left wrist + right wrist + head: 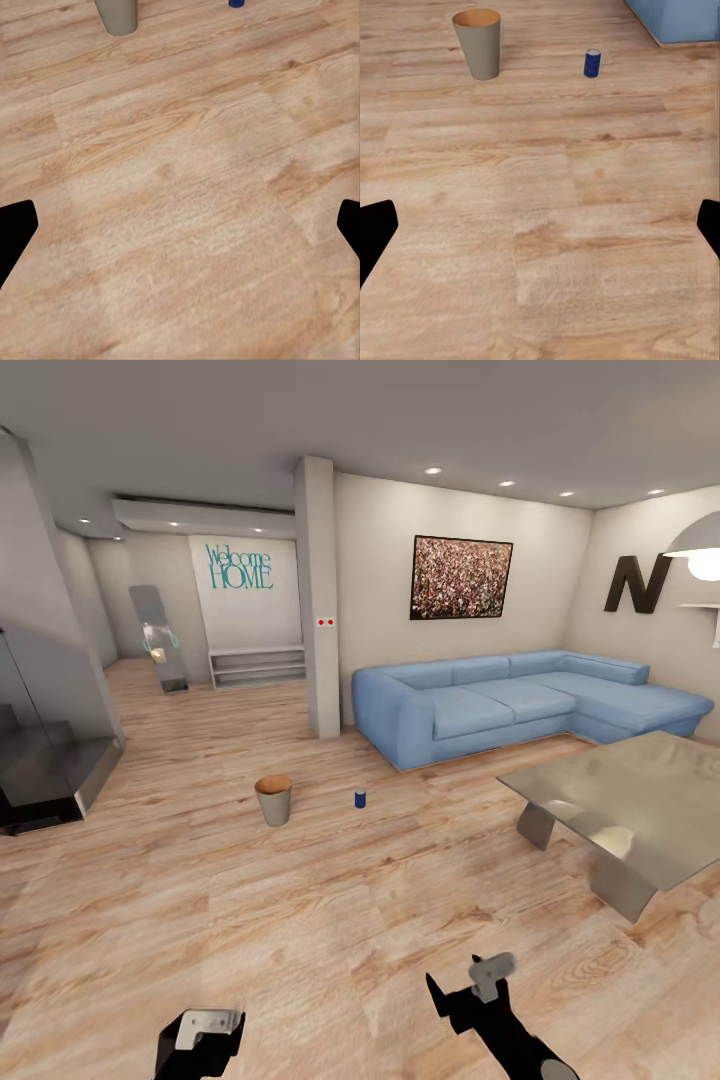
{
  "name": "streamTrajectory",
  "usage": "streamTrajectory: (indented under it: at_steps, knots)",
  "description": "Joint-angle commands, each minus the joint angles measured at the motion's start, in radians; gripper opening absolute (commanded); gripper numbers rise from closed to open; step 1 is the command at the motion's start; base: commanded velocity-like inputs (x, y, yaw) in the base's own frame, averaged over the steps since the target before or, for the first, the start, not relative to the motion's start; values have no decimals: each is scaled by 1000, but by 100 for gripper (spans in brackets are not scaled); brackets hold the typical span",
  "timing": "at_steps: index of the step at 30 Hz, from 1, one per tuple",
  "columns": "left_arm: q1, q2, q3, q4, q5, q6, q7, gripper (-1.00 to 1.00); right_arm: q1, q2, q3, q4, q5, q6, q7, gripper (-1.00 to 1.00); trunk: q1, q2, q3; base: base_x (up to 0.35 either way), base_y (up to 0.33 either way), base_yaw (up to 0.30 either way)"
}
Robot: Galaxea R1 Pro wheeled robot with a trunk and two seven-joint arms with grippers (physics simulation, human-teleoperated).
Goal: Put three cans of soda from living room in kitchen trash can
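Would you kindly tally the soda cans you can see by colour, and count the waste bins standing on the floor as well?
Dark blue soda can: 1, upright on the wood floor near the sofa
Orange soda cans: 0 in view
Waste bin: 1, grey with a tan rim, apart from the can
Total: 2 things

Both arms are matte black with rounded casings, and each carries a small pale grey block near its wrist. The left hand [200,1050] and right hand [462,985] end in black, pointed fingers [375,232].
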State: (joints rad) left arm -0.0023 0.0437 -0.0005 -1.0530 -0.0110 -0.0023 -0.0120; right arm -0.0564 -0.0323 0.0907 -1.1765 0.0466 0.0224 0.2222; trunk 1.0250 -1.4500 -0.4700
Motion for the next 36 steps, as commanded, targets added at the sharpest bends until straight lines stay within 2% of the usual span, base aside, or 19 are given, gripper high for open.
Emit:
streamTrajectory:
  at_steps: [1,7,16,20,27,36]
  knots:
    - [0,0,-1,17,0,-17,0,100,1,-1,0,2,0,-16,0,100,0,0,0,0,0,0]
    - [0,2,-2,73,-1,-70,0,100,7,-5,-2,2,0,-67,0,100,0,0,0,0,0,0]
    - [1,17,0,97,-2,-123,0,100,11,-29,-2,-9,1,-85,1,100,0,0,0,0,0,0]
    - [1,21,0,113,-1,-132,0,100,11,-41,-2,-10,-2,-87,1,100,0,0,0,0,0,0]
    - [0,23,-1,148,2,-140,0,100,12,-77,-3,-9,-9,-89,0,100,0,0,0,0,0,0]
    - [-1,23,-2,152,3,-142,1,100,13,-87,-3,-8,-11,-90,-3,100,0,0,0,43,1,0]
